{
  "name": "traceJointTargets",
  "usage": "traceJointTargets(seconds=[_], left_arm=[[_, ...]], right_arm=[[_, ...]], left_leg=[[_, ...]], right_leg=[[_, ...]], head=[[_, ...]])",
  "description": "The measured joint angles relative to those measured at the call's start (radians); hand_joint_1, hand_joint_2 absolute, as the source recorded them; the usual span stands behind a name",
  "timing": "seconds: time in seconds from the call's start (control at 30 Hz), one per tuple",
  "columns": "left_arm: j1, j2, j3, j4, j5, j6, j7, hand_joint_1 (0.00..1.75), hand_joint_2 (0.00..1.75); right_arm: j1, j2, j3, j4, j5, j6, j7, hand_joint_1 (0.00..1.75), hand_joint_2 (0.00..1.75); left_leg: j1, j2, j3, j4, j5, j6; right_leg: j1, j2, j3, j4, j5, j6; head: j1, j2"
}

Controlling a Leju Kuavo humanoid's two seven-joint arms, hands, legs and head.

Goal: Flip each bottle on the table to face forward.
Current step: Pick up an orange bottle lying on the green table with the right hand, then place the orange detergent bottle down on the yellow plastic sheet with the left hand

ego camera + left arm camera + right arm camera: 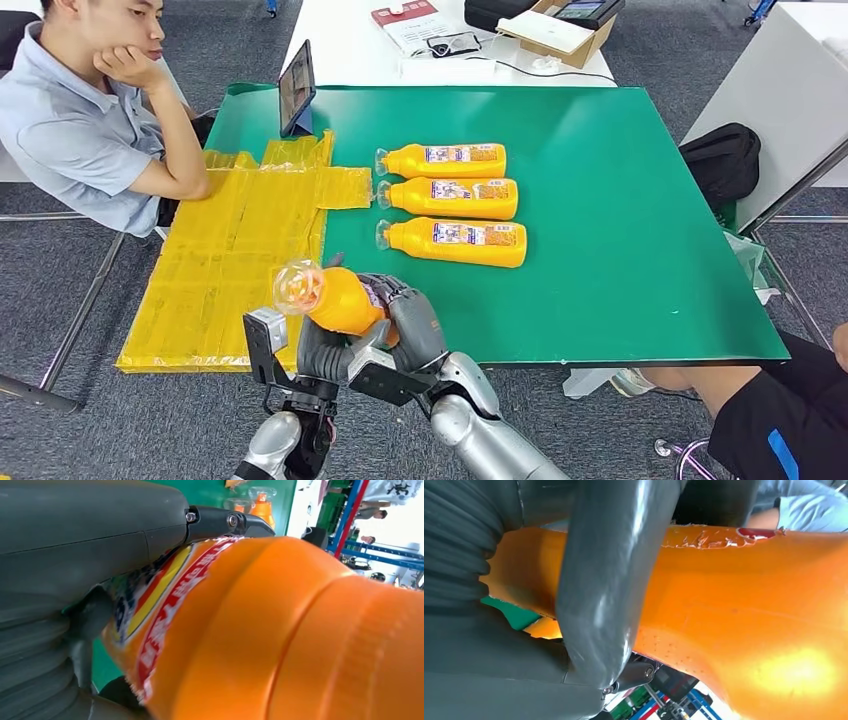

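So three orange bottles lie in a neat row mid-table, labels up, clear caps toward the left edge. The fourth orange bottle is lifted over the near edge, tilted, clear cap pointing up-left, gripped in both my hands.

Green table, 3 orange bottles lying in a row, yellow sheet at left, tablet

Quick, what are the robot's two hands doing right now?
Left hand: holding the orange bottle.
Right hand: holding the same bottle.
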Motion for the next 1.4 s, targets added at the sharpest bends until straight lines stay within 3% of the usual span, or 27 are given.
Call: traceJointTargets(seconds=[0.03,0.17,0.3,0.43,0.6,0.77,1.17,1.3,1.4], left_arm=[[-0.001,0.000,0.001,0.000,0.005,0.001,0.000,0.01,1.75],[-0.007,0.000,0.002,0.001,0.008,0.028,-0.016,1.71,1.75],[-0.010,0.000,0.002,-0.001,-0.007,0.063,-0.055,1.75,1.75],[-0.012,0.000,0.008,-0.016,-0.004,0.084,-0.083,1.75,1.75],[-0.010,0.000,0.032,-0.040,0.066,0.076,-0.097,1.75,1.75],[-0.010,0.000,0.057,-0.061,0.137,0.008,-0.111,1.75,1.75],[-0.021,0.000,0.088,-0.070,0.155,-0.011,-0.117,1.75,1.75],[-0.045,0.000,0.101,-0.049,0.190,-0.026,-0.062,1.75,1.75],[-0.099,0.001,0.114,0.036,0.152,0.049,-0.024,1.75,1.75]], right_arm=[[-0.001,0.000,0.005,0.002,-0.004,0.000,-0.001,1.75,1.75],[-0.007,0.004,0.023,0.009,-0.028,0.004,-0.001,1.75,1.75],[-0.019,0.012,0.038,0.019,-0.041,0.005,-0.001,0.01,1.75],[-0.021,0.019,0.052,0.024,-0.054,0.006,-0.005,0.00,0.00],[-0.019,0.020,0.056,0.023,-0.065,-0.010,-0.018,0.00,0.00],[0.004,0.019,0.059,-0.009,-0.068,-0.058,-0.075,0.00,0.00],[0.038,0.016,0.077,-0.070,-0.068,-0.075,-0.096,0.00,0.00],[0.059,0.005,0.091,-0.142,-0.061,-0.190,-0.121,0.00,0.00],[0.078,-0.009,0.112,-0.258,-0.035,-0.286,-0.129,0.00,0.00]], left_leg=[[0.000,0.000,0.000,0.000,0.000,0.000],[0.000,0.000,0.000,0.000,0.000,0.000],[0.000,0.000,0.000,0.000,0.000,0.000],[0.000,0.000,0.000,0.000,0.000,0.000],[0.000,0.000,0.000,0.000,0.000,0.000],[0.000,0.000,0.000,0.000,0.000,0.000],[0.000,0.000,0.000,0.000,0.000,0.000],[0.000,0.000,0.000,0.000,0.000,0.000],[0.000,0.000,0.000,0.000,0.000,0.000]], right_leg=[[0.000,0.000,0.000,0.000,0.000,0.000],[0.000,0.000,0.000,0.000,0.000,0.000],[0.000,0.000,0.000,0.000,0.000,0.000],[0.000,0.000,0.000,0.000,0.000,0.000],[0.000,0.000,0.000,0.000,0.000,0.000],[0.000,0.000,0.000,0.000,0.000,0.000],[0.000,0.000,0.000,0.000,0.000,0.000],[0.000,0.000,-0.001,0.000,0.000,0.000],[0.000,0.000,-0.001,0.000,0.000,0.000]], head=[[0.000,0.000],[0.000,0.000],[0.000,0.000],[0.000,0.000],[0.000,0.000],[0.000,0.000],[0.000,0.000],[0.000,0.000],[0.000,0.000]])
